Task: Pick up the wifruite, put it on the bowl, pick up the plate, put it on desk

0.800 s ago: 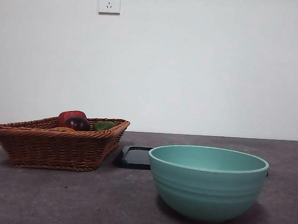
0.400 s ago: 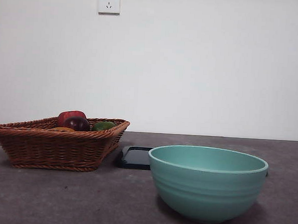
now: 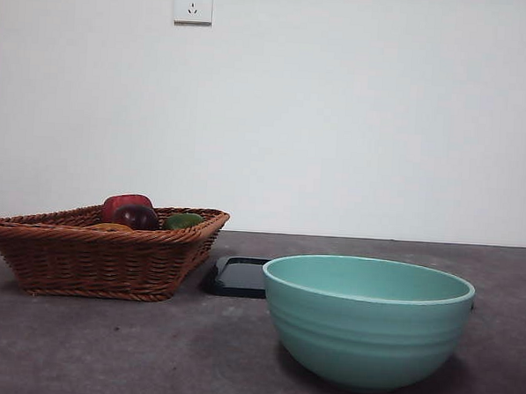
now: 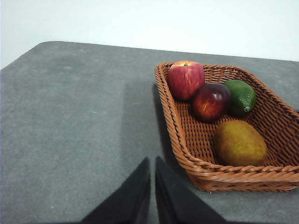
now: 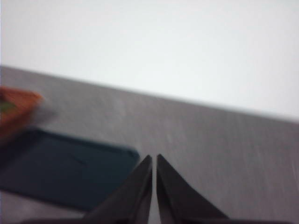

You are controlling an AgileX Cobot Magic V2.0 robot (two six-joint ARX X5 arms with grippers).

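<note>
Fruit fills the wicker basket, which sits toward the desk's left side in the front view: a red apple, a dark purple-red fruit, a green fruit, and the wifruite lying alone in the corner of the basket nearest the left hand. That hand hovers over bare desk just beside the basket, jaws pressed together, gripping nothing. The teal bowl stands near the front edge. A dark flat plate lies between basket and bowl, farther back. The right hand, blurred, hangs near the plate, jaws closed and empty.
</note>
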